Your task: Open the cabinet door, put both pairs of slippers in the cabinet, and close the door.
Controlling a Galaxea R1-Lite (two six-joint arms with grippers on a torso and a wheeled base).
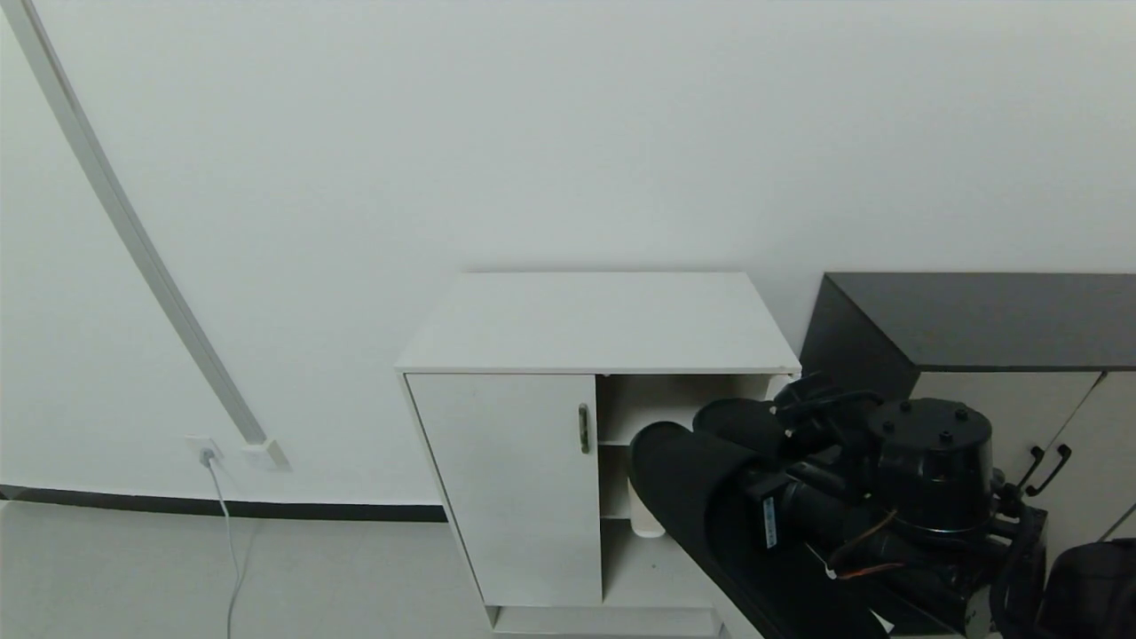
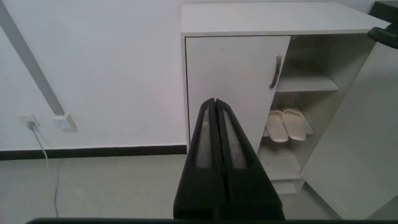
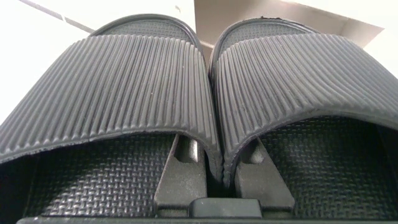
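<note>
The white cabinet [image 1: 595, 324] is flat laminated board with square edges. Its right door [image 2: 357, 137] is swung open and its left door [image 1: 506, 479] is shut, with a slim metal handle [image 1: 583, 429] at that door's inner edge.

The black slippers [image 1: 683, 470] hang in the air just in front of the cabinet's open side, level with its upper shelves. They are moulded foam or rubber slides with broad ribbed straps and a pebbled footbed. They are probably light, springy and grippy rather than slick, and not fragile.

The right gripper [image 3: 221, 171] is clamped on the pair, with one finger inside each slipper so the two inner side walls are pinched together. That seems a sound hold. The walls are firmer than the straps, though soft foam may flex and let the toes droop.

A pale, smooth pair of slippers [image 2: 288, 124] already lies side by side on the cabinet's second shelf, toes inward. The top shelf [image 2: 308, 84] above it looks free.

The left gripper [image 2: 215, 106] is out in front of the cabinet's shut door, its padded fingers pressed together and holding nothing.
</note>
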